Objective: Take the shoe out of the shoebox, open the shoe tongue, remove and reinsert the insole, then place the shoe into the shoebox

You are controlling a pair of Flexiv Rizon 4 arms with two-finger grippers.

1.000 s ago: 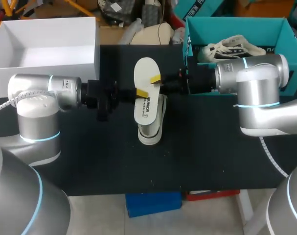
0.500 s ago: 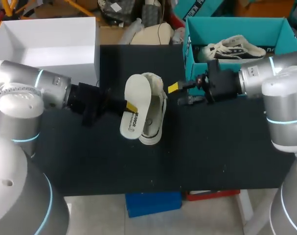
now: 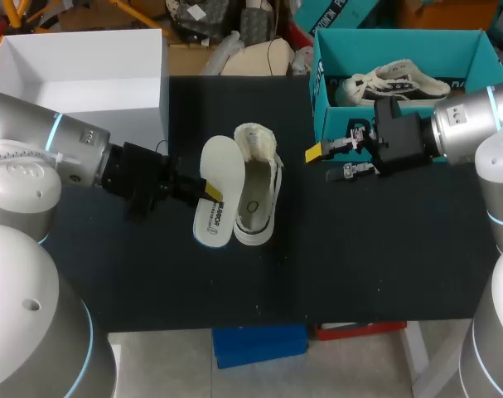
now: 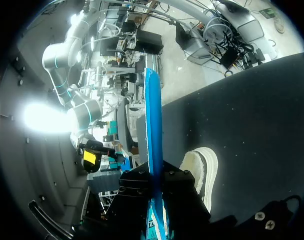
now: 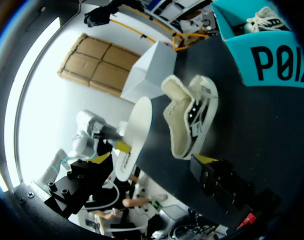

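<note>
A white insole [image 3: 213, 196] with a blue underside [image 4: 153, 145] is pinched near its middle by my left gripper [image 3: 208, 192], which is shut on it. It hangs tilted just left of the white shoe [image 3: 256, 196], which stands on its sole on the black table [image 3: 359, 249]. My right gripper [image 3: 330, 162] stands open and empty to the right of the shoe, beside the teal shoebox [image 3: 319, 91]. In the right wrist view the shoe [image 5: 190, 114] and the insole [image 5: 133, 134] lie ahead of the open gripper [image 5: 154, 160]. The shoe [image 4: 202, 167] shows beside the left gripper [image 4: 155, 176].
The teal shoebox holds a second shoe [image 3: 394, 80]. A white open box [image 3: 77, 112] stands at the table's back left. Bare black table lies in front of the shoe.
My right gripper let go of the insole, opened wide and drew back to the right. My left arm carried the insole down and to the left of the shoe.
</note>
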